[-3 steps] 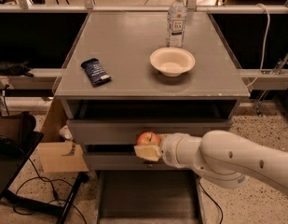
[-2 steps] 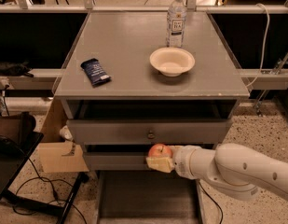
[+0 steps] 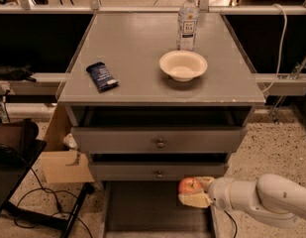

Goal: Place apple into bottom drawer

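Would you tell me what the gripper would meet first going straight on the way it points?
The gripper, holding the apple, points left in the picture over the bottom drawer; the way looks free as far as its left side, though depth is unclear.

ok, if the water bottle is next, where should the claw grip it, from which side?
Probably grip the water bottle around its labelled body, below the cap, coming from the side: it stands upright at the back of the grey top, with the white bowl just in front. The claw is low, at the right of the open bottom drawer, holding the apple.
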You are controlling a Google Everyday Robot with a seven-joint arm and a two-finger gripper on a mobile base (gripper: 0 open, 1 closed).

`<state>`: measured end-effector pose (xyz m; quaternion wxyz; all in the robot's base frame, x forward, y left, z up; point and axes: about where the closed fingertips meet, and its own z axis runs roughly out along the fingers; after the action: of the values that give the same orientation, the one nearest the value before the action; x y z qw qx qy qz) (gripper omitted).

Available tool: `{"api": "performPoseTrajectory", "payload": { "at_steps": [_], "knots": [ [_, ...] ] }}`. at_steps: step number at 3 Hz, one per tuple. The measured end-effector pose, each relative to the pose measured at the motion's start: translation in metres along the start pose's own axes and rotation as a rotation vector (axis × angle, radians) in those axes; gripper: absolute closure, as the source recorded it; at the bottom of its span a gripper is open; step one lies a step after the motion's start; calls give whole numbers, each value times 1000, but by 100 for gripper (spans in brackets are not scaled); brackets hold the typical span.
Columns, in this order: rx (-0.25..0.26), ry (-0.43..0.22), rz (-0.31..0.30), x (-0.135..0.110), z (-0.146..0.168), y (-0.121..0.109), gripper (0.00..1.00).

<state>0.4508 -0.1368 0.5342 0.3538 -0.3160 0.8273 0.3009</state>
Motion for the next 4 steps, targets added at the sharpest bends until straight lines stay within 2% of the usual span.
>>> {"api": "performPoseTrajectory", "payload": {
  "at_steps": [1,2,3,4],
  "knots": [
    [-61,24,-10,41,7,-16,100],
    [-48,35,48,69,18,-25,100],
    [-49,35,47,69,19,-24,100],
    [-70,48,62,89,55,-26,100]
  ]
}}
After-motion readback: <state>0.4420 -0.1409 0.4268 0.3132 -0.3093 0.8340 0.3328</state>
